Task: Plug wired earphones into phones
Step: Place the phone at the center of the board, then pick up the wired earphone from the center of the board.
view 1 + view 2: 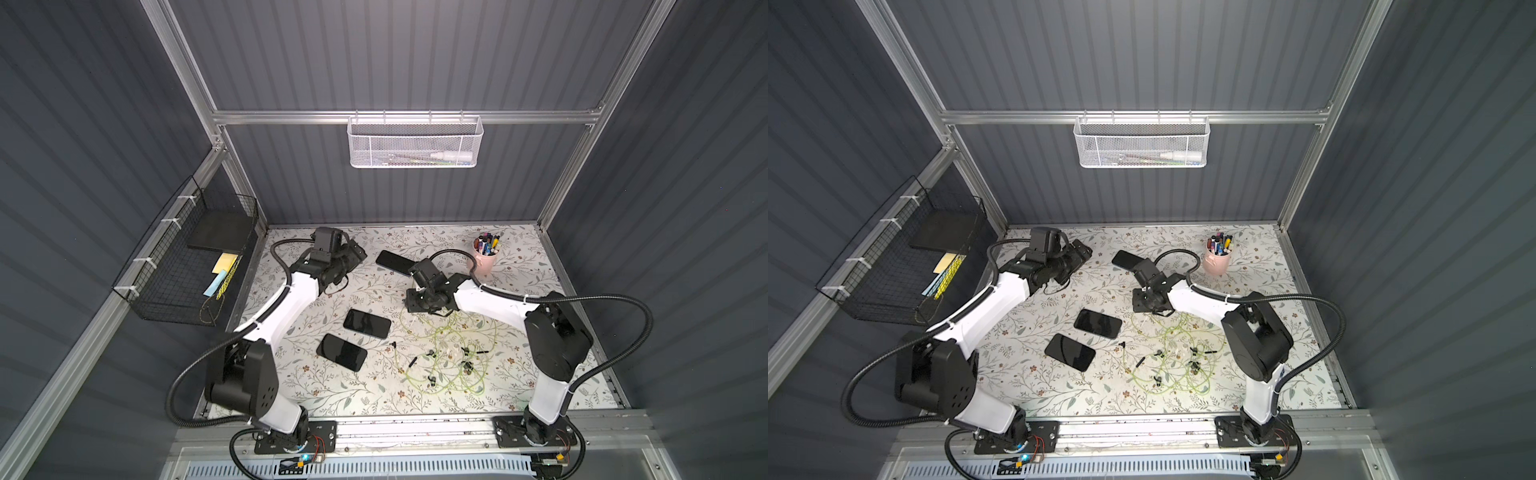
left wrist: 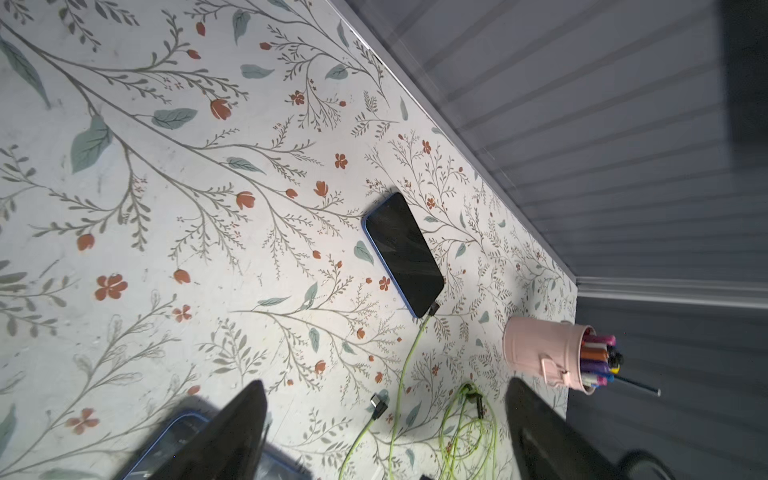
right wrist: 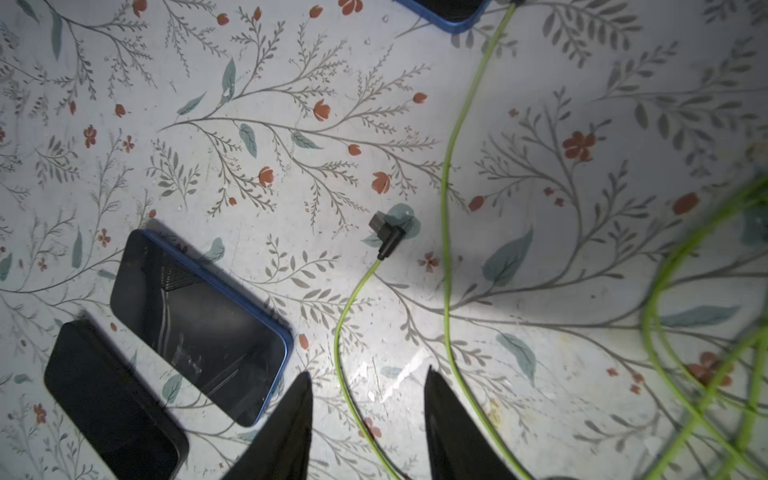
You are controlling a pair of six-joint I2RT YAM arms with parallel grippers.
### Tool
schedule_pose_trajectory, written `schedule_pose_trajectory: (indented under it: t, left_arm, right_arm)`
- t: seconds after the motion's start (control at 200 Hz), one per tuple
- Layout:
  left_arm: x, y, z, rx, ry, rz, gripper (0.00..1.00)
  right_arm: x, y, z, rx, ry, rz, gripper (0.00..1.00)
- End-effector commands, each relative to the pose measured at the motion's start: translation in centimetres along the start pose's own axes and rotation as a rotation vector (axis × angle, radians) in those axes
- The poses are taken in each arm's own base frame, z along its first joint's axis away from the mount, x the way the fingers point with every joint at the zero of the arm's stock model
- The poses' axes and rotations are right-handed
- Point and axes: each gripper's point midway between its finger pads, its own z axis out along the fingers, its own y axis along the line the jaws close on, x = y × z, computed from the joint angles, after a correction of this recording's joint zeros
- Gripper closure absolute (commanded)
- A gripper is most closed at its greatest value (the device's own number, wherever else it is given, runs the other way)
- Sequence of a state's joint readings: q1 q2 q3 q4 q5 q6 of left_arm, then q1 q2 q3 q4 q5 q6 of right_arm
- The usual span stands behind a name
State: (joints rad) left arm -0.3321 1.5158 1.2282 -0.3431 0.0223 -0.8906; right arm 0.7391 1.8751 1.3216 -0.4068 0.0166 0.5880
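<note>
Loose plug [image 3: 386,235] lies on the table [image 3: 540,124] near two unplugged phones [image 3: 199,328], right gripper [image 3: 368,372] half-open and empty over its lead [image 3: 338,332], left gripper [image 2: 386,381] wide, empty; I fear snagging the neighbouring lead [image 3: 446,208] would yank the plug out of the far phone [image 2: 402,253].

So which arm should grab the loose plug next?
Right. The right hand, open, hovers just short of the loose plug, whose green cable runs between its fingers. The left hand sits farther off, near the back wall.

Both arms extended, left gripper [image 2: 386,381] wide agape, right gripper [image 3: 369,370] half agape, both empty.
</note>
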Motion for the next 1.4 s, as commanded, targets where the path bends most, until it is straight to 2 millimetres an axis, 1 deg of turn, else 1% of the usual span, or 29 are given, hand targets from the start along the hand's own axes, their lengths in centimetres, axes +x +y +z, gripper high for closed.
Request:
schedule_pose_trajectory:
  t: [0.0, 0.21, 0.39, 0.495, 0.59, 0.645, 0.74, 0.82, 0.871, 0.966, 1.006, 1.046, 1.111, 1.261, 1.396]
  left_arm:
    - [3.3, 3.0, 0.6, -0.065, 0.113, 0.099, 0.1]
    - [4.8, 4.0, 0.5, -0.057, 0.161, 0.093, 0.12]
    - [5.3, 4.3, 0.6, -0.046, 0.168, 0.081, 0.13]
    - [5.4, 4.1, 0.7, -0.031, 0.175, 0.078, 0.13]
    - [5.4, 4.1, 0.6, -0.027, 0.177, 0.077, 0.13]
    - [5.5, 4.1, 0.6, -0.024, 0.178, 0.076, 0.13]
    - [5.9, 4.2, 0.6, -0.01, 0.188, 0.065, 0.13]
    - [6.7, 4.5, 1.1, 0.004, 0.208, 0.04, 0.13]
    - [7.3, 4.6, 1.6, 0.02, 0.227, 0.019, 0.13]
    - [8.6, 4.2, 2.8, 0.088, 0.273, -0.034, 0.14]
    - [8.9, 4.0, 3.4, 0.114, 0.283, -0.054, 0.14]
    - [9.7, 3.5, 3.7, 0.159, 0.322, -0.073, 0.15]
    - [10.4, 3.2, 4.2, 0.198, 0.349, -0.098, 0.16]
    - [11.4, 3.8, 4.9, 0.204, 0.38, -0.095, 0.18]
    - [12.2, 3.5, 5.1, 0.259, 0.411, -0.076, 0.22]
  right_arm:
    - [0.4, -0.3, 1.0, 0.114, 0.031, -0.016, 0.51]
    - [0.9, -0.4, 3.3, 0.195, 0.089, -0.031, 0.51]
    - [2.0, -0.9, 5.0, 0.232, 0.133, -0.032, 0.53]
    - [2.4, -0.9, 6.0, 0.238, 0.152, -0.037, 0.55]
    - [2.6, -1.0, 6.8, 0.25, 0.172, -0.049, 0.6]
    - [2.8, -1.2, 6.9, 0.262, 0.191, -0.059, 0.67]
    - [3.3, -1.5, 6.7, 0.269, 0.211, -0.074, 0.84]
    - [3.3, -1.3, 6.5, 0.249, 0.214, -0.085, 0.92]
    - [3.3, -1.0, 6.2, 0.23, 0.216, -0.103, 0.93]
    - [3.0, 0.0, 5.7, 0.155, 0.212, -0.13, 0.97]
    - [2.8, 0.5, 5.2, 0.119, 0.205, -0.133, 0.99]
    - [2.7, 0.8, 4.8, 0.09, 0.194, -0.134, 1.0]
    - [2.5, 1.4, 4.0, 0.044, 0.18, -0.138, 1.0]
    - [2.2, 2.0, 2.5, -0.022, 0.161, -0.135, 1.0]
    - [1.8, 3.1, 1.2, -0.103, 0.145, -0.118, 1.0]
